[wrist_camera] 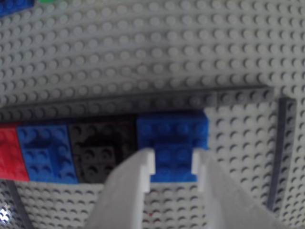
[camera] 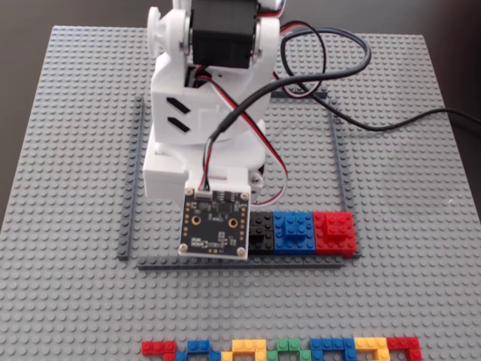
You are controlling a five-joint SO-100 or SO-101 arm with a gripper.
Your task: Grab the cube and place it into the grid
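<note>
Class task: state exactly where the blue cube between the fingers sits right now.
In the wrist view the blue cube sits between the two white fingers, inside the grid's strip, directly right of the black cube.

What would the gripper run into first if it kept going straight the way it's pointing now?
The blue cube already sits between the gripper fingers in the wrist view. Straight beyond it lies the dark grey strip of the grid, then bare baseplate; depth is hard to judge.
</note>
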